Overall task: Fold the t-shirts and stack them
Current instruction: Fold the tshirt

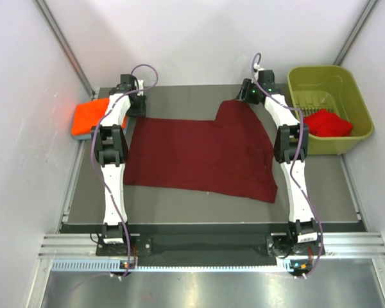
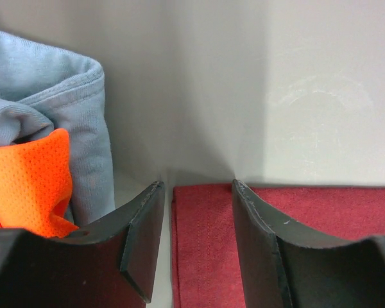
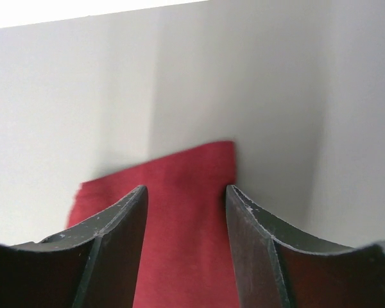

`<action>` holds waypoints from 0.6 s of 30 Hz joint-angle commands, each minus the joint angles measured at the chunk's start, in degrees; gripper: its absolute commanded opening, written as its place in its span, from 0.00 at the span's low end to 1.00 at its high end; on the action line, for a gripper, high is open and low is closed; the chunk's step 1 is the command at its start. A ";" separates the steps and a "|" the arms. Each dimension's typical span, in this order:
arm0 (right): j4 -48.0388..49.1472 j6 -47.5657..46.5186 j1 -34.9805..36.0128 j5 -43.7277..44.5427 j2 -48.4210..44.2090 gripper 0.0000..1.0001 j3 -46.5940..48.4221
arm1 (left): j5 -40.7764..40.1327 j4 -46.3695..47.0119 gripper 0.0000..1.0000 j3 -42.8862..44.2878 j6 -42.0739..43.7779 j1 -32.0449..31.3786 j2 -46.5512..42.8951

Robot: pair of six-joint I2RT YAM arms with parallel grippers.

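Note:
The dark maroon t-shirt (image 1: 202, 154) lies spread flat on the table mat, with a sleeve at the far right. My left gripper (image 1: 136, 110) is open at its far left corner; in the left wrist view the gripper (image 2: 199, 192) straddles the maroon hem (image 2: 202, 244). My right gripper (image 1: 247, 97) is open at the far right sleeve; in the right wrist view the gripper (image 3: 186, 192) has maroon cloth (image 3: 179, 224) between its fingers. The bright orange t-shirt (image 1: 90, 117) (image 2: 25, 186) lies folded on the grey-blue one (image 2: 58, 96) at the far left. The bright red t-shirt (image 1: 327, 122) sits in the bin.
An olive-green plastic bin (image 1: 356, 96) stands at the far right, on the mat. White walls close in the back and both sides. The dark mat (image 1: 199, 208) shows bare in front of the maroon shirt.

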 commanded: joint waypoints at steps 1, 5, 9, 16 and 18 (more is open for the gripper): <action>3.26 2.28 1.61 -1.37 0.90 0.51 2.78 | 0.16 -0.34 0.51 -1.70 -0.90 -0.09 -1.38; 3.52 2.10 1.52 -0.32 1.96 0.50 2.87 | -0.54 -0.61 0.51 -2.32 -0.98 -0.18 -2.17; 3.70 2.19 1.34 1.17 1.96 0.50 2.87 | -1.86 -0.70 0.51 -2.67 -0.81 -0.09 -2.53; 4.49 2.98 0.47 3.55 2.05 0.43 3.22 | -1.24 -1.31 0.51 -4.26 -1.51 -0.36 -4.72; 4.49 3.16 0.38 3.73 2.05 0.25 3.22 | -0.98 -1.57 0.51 -5.57 -1.60 -0.44 -5.69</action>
